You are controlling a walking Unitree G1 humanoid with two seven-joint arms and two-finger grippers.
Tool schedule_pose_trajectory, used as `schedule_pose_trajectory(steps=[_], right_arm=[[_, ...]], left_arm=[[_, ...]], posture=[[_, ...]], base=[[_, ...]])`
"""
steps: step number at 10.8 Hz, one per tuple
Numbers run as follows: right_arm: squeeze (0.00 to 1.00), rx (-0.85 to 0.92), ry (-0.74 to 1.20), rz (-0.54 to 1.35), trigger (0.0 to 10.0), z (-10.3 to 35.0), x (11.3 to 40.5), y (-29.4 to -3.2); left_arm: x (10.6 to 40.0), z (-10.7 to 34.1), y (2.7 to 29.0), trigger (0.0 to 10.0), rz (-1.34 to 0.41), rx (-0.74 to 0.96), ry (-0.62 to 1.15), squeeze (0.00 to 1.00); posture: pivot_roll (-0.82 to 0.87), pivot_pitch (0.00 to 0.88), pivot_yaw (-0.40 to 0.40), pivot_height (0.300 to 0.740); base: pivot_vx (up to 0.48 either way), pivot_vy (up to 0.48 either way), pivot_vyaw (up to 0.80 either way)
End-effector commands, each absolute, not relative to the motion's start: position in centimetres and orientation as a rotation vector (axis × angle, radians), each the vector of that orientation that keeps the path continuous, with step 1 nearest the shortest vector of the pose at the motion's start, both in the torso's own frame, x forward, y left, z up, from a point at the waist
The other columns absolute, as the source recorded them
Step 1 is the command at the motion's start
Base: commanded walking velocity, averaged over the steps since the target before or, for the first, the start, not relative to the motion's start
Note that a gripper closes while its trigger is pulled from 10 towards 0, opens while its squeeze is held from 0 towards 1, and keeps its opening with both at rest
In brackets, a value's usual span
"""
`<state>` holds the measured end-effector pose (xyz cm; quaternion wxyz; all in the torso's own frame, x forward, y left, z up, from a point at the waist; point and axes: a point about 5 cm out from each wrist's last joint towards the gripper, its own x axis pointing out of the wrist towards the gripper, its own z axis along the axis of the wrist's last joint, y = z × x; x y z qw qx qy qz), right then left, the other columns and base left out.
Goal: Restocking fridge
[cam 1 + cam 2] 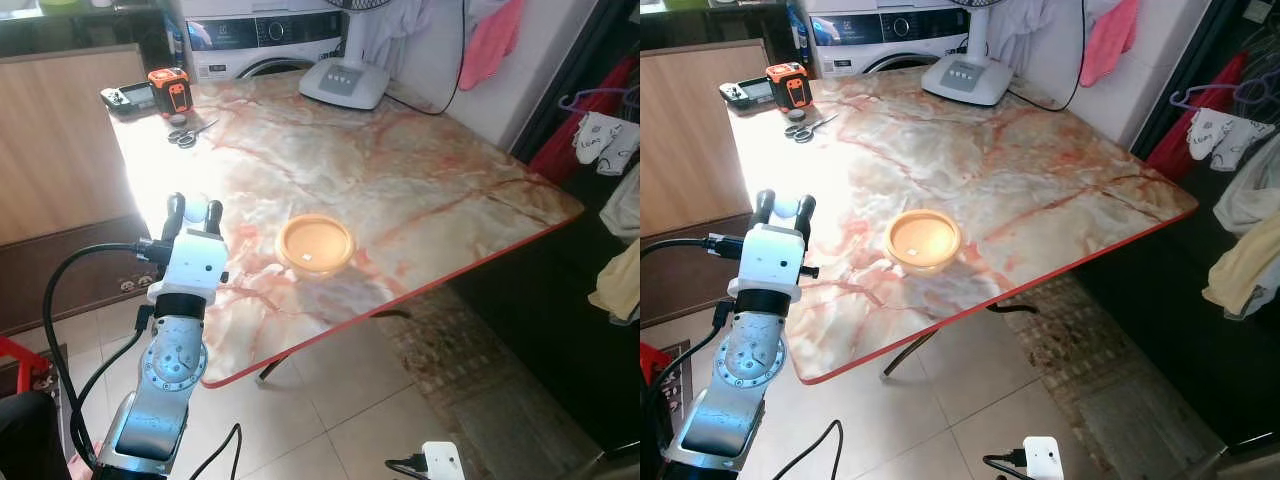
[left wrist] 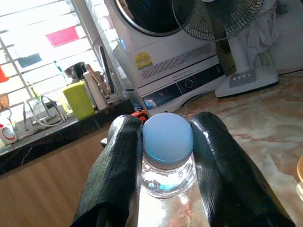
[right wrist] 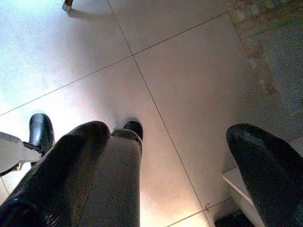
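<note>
My left gripper (image 2: pixel 165 161) is clamped on a bottle (image 2: pixel 166 163), one finger (image 2: pixel 118 165) each side, just below the pale blue cap (image 2: pixel 167 135); in the head views that gripper (image 1: pixel 194 213) sits raised over the near-left edge of the table (image 1: pixel 400 180), bottle upright between the fingertips. It's clear plastic with what looks like water inside, so I judge it moderately heavy, smooth and a bit slippery, with walls that flex if squeezed hard. The neck under the cap is the stiff part, so the hold is in the right place; the cap's lip should stop it sliding down. The weight hangs below the fingers, so it may swing. A bowl (image 1: pixel 315 245) lies ahead and to the right of the gripper, well apart. Scissors (image 1: pixel 188 133) and an orange device (image 1: pixel 168 88) lie far ahead. My right gripper (image 3: pixel 165 156) hangs idle over floor tiles (image 3: pixel 189 71), fingers spread wide, holding nothing.
</note>
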<state>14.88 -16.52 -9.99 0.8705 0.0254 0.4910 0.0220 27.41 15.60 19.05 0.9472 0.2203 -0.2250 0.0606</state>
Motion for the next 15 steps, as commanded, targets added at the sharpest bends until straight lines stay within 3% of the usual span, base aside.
schedule_pose_trajectory(steps=[1,15], right_arm=[[0.0,0.057,1.03,0.027,10.0,-10.06,14.58,-17.0],[0.0,0.05,1.042,0.036,10.0,-10.16,14.37,-16.91]], left_arm=[[27.52,19.3,15.54,10.0,0.123,0.455,-0.473,0.0],[27.79,19.19,15.52,10.0,0.111,0.435,-0.459,0.0]], posture=[[0.01,0.075,-0.128,0.74],[0.02,0.055,-0.124,0.74]], base=[[0.0,0.259,0.0],[0.0,0.275,0.0]])
